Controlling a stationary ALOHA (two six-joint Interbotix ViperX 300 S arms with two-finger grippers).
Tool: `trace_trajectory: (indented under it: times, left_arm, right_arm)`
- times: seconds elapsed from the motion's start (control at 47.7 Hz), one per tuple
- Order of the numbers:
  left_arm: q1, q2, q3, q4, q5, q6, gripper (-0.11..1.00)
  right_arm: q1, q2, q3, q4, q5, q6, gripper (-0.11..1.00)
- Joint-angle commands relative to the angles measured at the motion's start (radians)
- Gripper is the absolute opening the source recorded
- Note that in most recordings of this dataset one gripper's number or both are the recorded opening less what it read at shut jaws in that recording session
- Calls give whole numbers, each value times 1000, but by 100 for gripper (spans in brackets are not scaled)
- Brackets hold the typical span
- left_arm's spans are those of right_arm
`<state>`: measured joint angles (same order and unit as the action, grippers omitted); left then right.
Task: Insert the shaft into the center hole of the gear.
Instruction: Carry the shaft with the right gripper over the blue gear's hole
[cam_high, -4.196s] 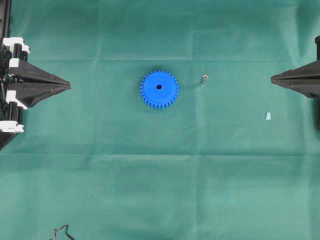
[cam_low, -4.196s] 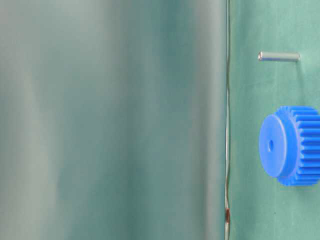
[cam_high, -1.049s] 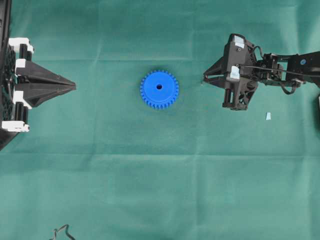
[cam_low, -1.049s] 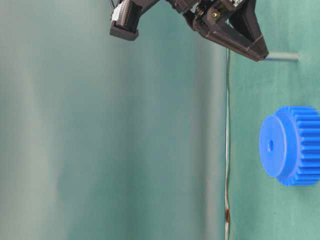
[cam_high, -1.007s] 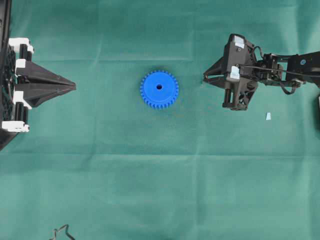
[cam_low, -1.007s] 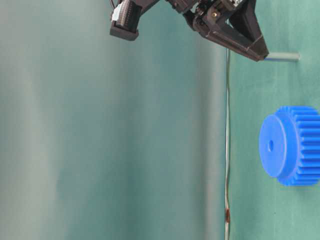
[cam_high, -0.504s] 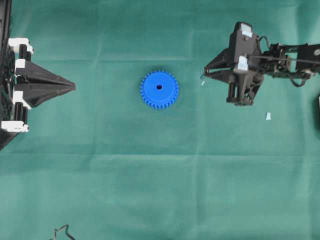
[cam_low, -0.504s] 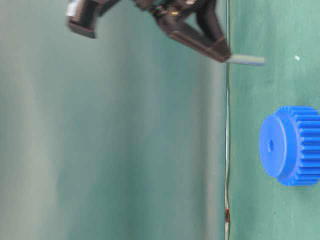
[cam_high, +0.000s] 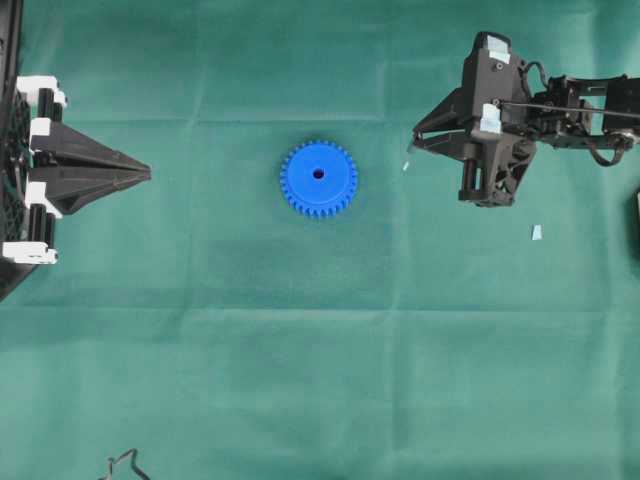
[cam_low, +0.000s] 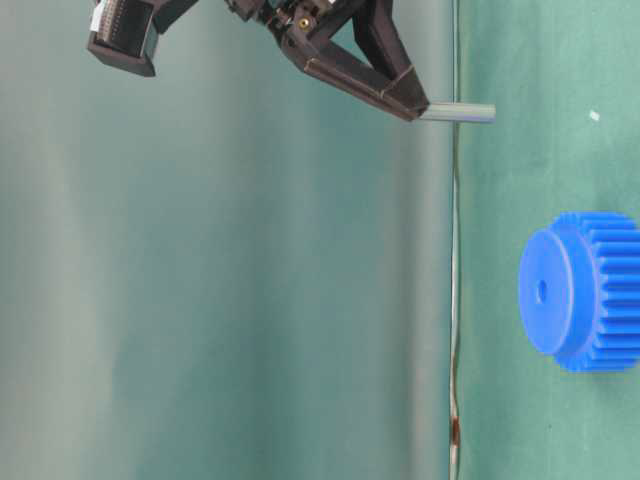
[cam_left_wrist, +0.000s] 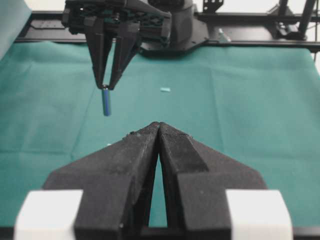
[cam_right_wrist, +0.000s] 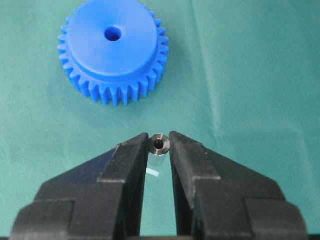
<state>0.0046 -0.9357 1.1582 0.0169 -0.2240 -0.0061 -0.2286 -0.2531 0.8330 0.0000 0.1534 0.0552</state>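
— What is under you?

— A green cloth (cam_high: 300, 350) covers the whole table, creased in long folds. The blue gear (cam_high: 318, 178) lies flat on it near the middle, teeth all round, its center hole (cam_high: 318, 173) dark and facing up.

— And the shaft?

— I hold it. My right gripper (cam_high: 415, 146) is clamped on the shaft (cam_right_wrist: 159, 144) at the very tips of my fingers (cam_right_wrist: 131, 152), one pad on each side. From my wrist camera I look straight down its hollow end. In the table-level view it sticks out past my fingertips, clear of the cloth, pointing toward the surface.

— How does it stand to the gear?

— Off to one side, well apart from it, and above the cloth.

— Your other hand?

— My left gripper (cam_high: 148, 174) hangs at the left edge of the overhead view, its two fingers pressed together with nothing between them, tip aimed at the gear.

— Anything else on the cloth?

— A small pale blue scrap (cam_high: 536, 233) lies near my right arm.
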Motion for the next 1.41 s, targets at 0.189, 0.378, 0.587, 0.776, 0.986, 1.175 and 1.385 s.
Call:
trace_trajectory:
  times: [0.189, 0.378, 0.587, 0.776, 0.986, 1.175, 1.385]
  left_arm:
    - [3, 3, -26, 3, -9, 3, 2]
    - [3, 3, -26, 3, -9, 2, 2]
    - [3, 3, -26, 3, -8, 0, 2]
    - [3, 3, -26, 3, -6, 0, 2]
    - [3, 3, -26, 3, -5, 0, 2]
    - [3, 3, -26, 3, -5, 0, 2]
    - [3, 3, -25, 3, -6, 0, 2]
  right_arm:
    - [18, 46, -89, 5, -17, 3, 16]
    - [41, 141, -198, 2, -12, 2, 16]
    - [64, 230, -319, -2, 8, -8, 16]
    - [67, 275, -379, -9, 23, -11, 16]
    - [67, 276, -376, -11, 23, -11, 16]
    - [67, 281, -373, -11, 18, -11, 16]
    - [75, 321, -373, -9, -21, -6, 16]
